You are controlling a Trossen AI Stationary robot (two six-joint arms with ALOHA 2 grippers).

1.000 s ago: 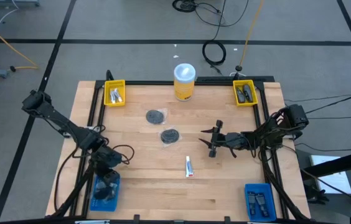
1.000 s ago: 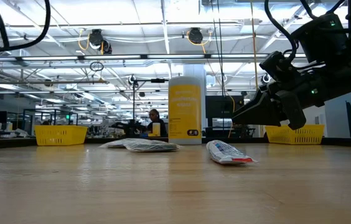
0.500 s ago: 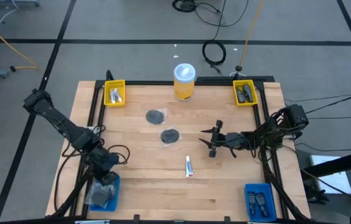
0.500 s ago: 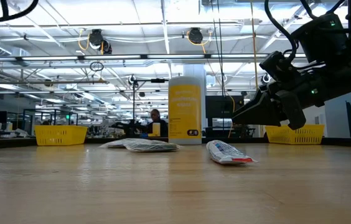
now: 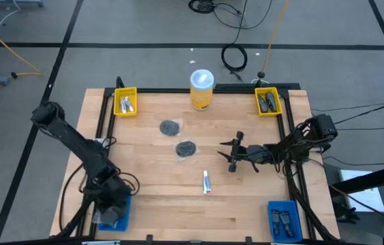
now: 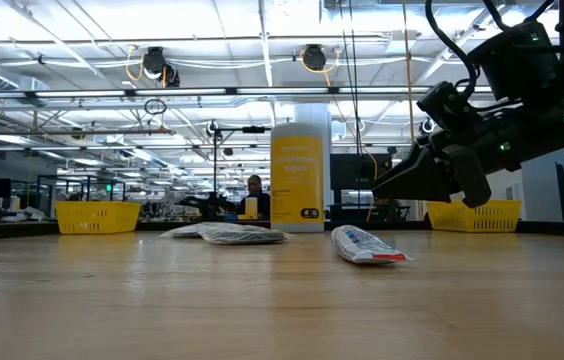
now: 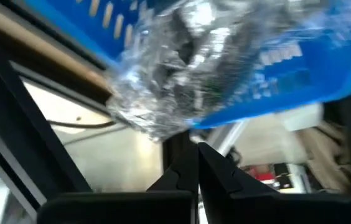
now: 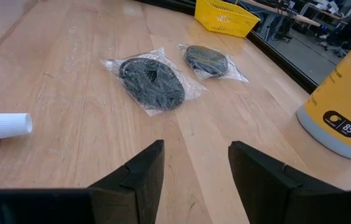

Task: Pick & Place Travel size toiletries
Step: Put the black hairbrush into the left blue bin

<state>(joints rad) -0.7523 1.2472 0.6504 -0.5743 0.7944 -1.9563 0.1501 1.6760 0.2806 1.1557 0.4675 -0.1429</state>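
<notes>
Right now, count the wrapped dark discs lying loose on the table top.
2: one wrapped disc in front of the yellow canister, the other wrapped disc beside it nearer mid-table. A further wrapped item lies in the near-left blue bin; more may be hidden.

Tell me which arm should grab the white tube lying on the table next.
Right. The right gripper hovers open just beside the white tube, mid-table. The left gripper is shut, away over the blue bin at the table's near-left corner, above a wrapped disc.

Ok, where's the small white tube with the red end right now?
In the high view, the small white tube with the red end lies alone on the wooden table, near its middle, just below the nearer wrapped dark disc and left of the right hand.
</notes>
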